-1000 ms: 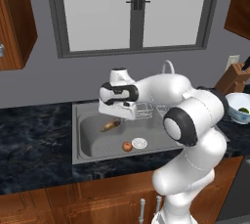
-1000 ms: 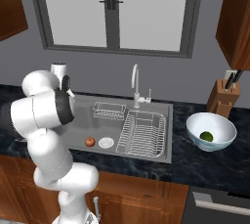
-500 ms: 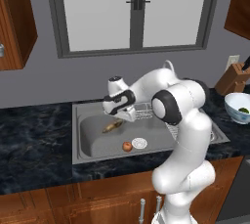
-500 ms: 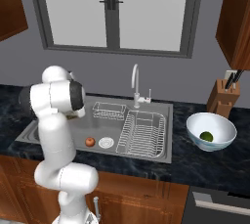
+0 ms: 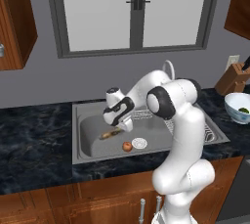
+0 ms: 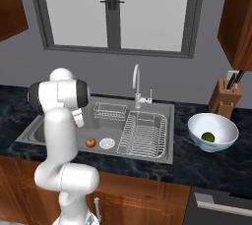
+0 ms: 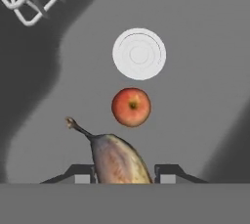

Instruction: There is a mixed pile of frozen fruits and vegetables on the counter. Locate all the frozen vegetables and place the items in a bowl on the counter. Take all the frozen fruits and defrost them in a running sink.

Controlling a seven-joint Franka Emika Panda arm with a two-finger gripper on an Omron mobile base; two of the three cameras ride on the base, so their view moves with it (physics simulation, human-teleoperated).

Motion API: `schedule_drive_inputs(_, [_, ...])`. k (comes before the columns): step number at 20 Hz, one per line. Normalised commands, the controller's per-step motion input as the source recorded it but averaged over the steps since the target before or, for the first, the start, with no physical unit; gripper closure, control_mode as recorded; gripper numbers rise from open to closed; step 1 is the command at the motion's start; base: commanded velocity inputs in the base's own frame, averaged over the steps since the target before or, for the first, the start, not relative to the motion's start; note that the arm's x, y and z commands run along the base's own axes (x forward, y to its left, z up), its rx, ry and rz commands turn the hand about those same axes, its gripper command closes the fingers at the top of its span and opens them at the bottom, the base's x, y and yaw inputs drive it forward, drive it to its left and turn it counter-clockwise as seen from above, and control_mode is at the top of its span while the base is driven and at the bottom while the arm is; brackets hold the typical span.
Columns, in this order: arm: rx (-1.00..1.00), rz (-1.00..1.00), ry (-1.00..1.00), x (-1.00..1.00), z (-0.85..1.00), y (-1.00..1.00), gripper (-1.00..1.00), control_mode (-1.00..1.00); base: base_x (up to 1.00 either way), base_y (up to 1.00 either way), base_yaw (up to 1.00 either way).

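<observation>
Gripper half-closed on banana — low over sink, apple beside drain

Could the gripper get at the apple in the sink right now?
Probably not right away. The gripper hangs low in the sink with the apple lying bare just ahead, beside the drain. But the banana sits between its jaws, so that would have to be let go first.

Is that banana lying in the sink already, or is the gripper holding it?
Held. In the hand view the banana sits between the gripper fingertips, above the sink floor near the apple.
</observation>
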Motion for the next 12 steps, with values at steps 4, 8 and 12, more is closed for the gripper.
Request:
schedule_drive_inputs(4, [0.0, -0.15, 0.0, 0.0, -0.58, 0.0, 1.0, -1.0, 0.0, 0.0, 0.0])
schedule_drive_inputs(8, [0.0, -0.13, 0.0, 0.0, -0.68, 0.02, 1.0, -1.0, 0.0, 0.0, 0.0])
schedule_drive_inputs(12, [0.0, -0.08, 0.04, 0.0, -0.68, 0.03, 1.0, -1.0, 0.0, 0.0, 0.0])
